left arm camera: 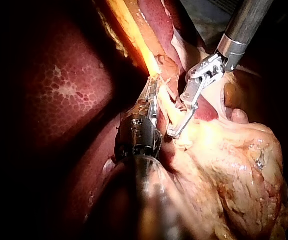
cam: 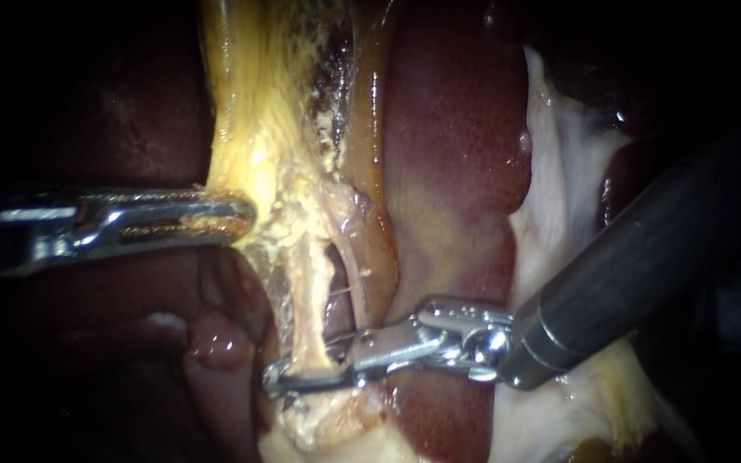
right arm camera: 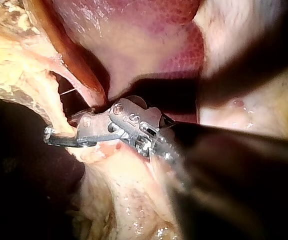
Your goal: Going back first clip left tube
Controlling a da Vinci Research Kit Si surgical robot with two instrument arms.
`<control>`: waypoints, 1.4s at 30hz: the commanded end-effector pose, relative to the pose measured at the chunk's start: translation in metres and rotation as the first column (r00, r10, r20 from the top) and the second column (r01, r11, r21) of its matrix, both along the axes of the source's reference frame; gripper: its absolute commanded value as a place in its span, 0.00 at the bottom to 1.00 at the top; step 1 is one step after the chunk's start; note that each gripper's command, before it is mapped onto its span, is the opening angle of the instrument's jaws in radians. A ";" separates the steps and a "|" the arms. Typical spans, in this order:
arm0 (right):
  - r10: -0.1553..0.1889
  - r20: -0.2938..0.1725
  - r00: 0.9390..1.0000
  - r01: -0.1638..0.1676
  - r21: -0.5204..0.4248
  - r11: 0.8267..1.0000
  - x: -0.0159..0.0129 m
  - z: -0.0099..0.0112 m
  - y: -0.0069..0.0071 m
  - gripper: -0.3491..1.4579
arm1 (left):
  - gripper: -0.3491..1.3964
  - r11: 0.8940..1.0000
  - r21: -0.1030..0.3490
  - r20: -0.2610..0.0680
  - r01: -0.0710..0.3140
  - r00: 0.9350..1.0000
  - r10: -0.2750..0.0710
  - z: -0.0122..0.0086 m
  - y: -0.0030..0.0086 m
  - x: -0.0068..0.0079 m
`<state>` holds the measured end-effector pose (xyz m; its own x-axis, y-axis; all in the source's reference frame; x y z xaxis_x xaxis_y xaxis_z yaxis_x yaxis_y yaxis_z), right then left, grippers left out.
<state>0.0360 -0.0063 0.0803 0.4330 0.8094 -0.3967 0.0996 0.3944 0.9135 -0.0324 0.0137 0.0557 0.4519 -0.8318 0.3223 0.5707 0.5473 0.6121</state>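
right instrument (cam: 289, 375): shaft enters from the upper right and crosses the liver (cam: 456, 129). jaws parted by a narrow gap, one on each side of the left tube (cam: 312, 319), low on its length. the tube lies in that gap and no firm pinch can be made out, so entered as open around it, holding nothing.

clip: not made out on the tube in any view; if present, hidden by the jaws.

left instrument (cam: 237, 214): shaft enters from the left, roughly level. jaws closed on the edge of the yellow tissue (cam: 250, 137), apparently drawing it aside so the tube below stands taut.

left tube: pale thin strand running down from the yellow tissue into the fatty bed. just beside it, across a dark slit, lies a pink strand (cam: 360, 257) against the liver.

step in hand, as judged: backing the right instrument off the tube.

handling notes:
- widen the jaws enough that neither rubs the tube before any travel.
- withdraw along the shaft's own line, toward the upper right. a sideways pull would likely drag or kink the tube.
- watch the far jaw, which sits partly behind the tube and could hook it.
- keep the tips off the pink strand and the liver, both near the exit path.
- keep the left instrument's pull steady, since slack would let the tube fold into the jaws.
- once clear, look over the tube where the jaws sat.
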 end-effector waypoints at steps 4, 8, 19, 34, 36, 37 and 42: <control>0.000 0.003 1.000 0.000 0.010 1.000 0.0000 0.0000 0.0000 0.00 | 0.00 1.000 0.000 0.001 0.000 1.000 0.000 0.0000 0.0000 0.0000; 0.001 0.020 1.000 -0.002 0.047 0.999 -0.0001 0.0000 0.0000 0.13 | 0.00 1.000 0.000 0.001 0.000 1.000 0.000 0.0000 0.0000 0.0000; 0.029 -0.066 0.997 -0.043 -0.218 0.975 -0.0010 -0.0010 0.0012 0.52 | 0.00 1.000 0.000 0.001 0.000 1.000 0.000 0.0000 0.0000 0.0000; 0.011 -0.145 0.989 -0.070 -0.406 0.911 -0.0065 -0.0048 0.0050 0.52 | 0.00 1.000 0.000 0.001 -0.001 1.000 0.001 0.0000 0.0000 0.0002; 0.011 -0.153 0.988 -0.074 -0.415 0.907 -0.0073 -0.0054 0.0056 0.52 | 0.00 1.000 0.000 0.001 -0.001 1.000 0.001 0.0000 0.0000 0.0002; 0.007 -0.159 0.987 -0.075 -0.426 0.902 -0.0078 -0.0059 0.0059 0.52 | 0.00 1.000 0.000 0.001 -0.001 1.000 0.001 0.0000 0.0000 0.0003; 0.012 -0.186 0.982 -0.100 -0.468 0.878 -0.0101 -0.0081 0.0076 0.52 | 0.00 1.000 -0.001 0.001 -0.002 1.000 0.002 0.0002 0.0000 0.0003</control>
